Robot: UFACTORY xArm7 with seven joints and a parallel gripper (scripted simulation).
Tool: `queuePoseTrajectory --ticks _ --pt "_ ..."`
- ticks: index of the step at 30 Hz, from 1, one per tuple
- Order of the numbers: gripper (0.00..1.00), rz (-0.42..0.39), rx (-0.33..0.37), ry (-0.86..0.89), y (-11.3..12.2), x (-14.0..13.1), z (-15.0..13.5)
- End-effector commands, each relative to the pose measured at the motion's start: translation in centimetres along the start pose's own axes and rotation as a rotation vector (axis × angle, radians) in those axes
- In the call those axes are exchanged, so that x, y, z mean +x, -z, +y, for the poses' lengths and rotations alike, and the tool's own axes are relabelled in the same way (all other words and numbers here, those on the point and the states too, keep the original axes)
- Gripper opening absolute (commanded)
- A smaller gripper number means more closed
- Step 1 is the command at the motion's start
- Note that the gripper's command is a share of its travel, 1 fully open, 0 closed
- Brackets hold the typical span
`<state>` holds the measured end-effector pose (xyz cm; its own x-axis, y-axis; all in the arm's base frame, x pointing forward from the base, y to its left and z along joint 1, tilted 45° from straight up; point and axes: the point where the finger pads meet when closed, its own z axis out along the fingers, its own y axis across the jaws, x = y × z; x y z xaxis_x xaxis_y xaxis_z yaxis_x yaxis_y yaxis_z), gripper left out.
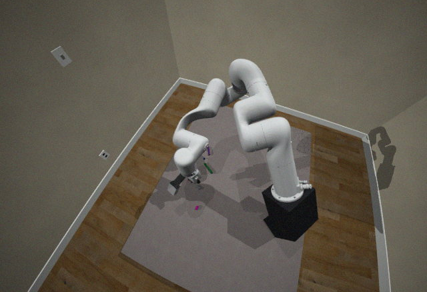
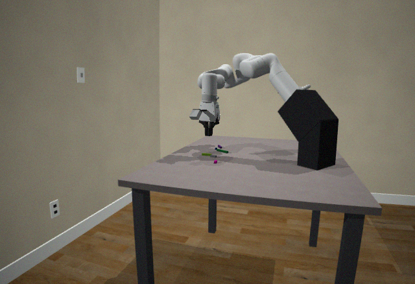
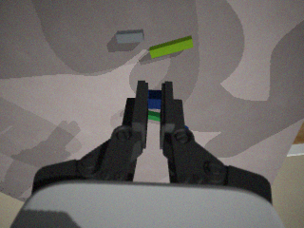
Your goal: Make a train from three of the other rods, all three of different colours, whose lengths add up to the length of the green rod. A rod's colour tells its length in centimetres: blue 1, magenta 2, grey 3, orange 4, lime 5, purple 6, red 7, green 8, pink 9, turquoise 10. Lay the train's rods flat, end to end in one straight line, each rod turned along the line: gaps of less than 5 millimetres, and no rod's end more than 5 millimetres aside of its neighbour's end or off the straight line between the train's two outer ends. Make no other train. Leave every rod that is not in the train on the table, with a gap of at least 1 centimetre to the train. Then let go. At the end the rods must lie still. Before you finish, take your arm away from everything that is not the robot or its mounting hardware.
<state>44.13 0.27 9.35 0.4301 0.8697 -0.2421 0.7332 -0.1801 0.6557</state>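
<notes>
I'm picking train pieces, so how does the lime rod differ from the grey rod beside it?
The lime rod is clearly longer than the grey rod. Lime stands out brightly, while grey nearly blends into the table. Both lie flat on the table, near each other.

A smooth white arm [image 1: 257, 117] of rounded tubular links rises from a ringed flange on a slanted black pedestal [image 2: 327, 130] and ends in a grey wrist housing [image 3: 142, 206] bearing two flat black fingers.
</notes>
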Motion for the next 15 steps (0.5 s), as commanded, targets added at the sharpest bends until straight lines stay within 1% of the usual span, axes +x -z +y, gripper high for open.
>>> queuePoseTrajectory --ticks 1,7,15 --pt "0.04 -0.028 -0.005 -0.079 -0.6 3.8 -1.5" --pt "0.04 -0.024 -0.006 -0.139 -0.4 6.5 -3.0" --pt "0.04 -0.024 -0.006 -0.140 -0.4 6.6 -3.1"
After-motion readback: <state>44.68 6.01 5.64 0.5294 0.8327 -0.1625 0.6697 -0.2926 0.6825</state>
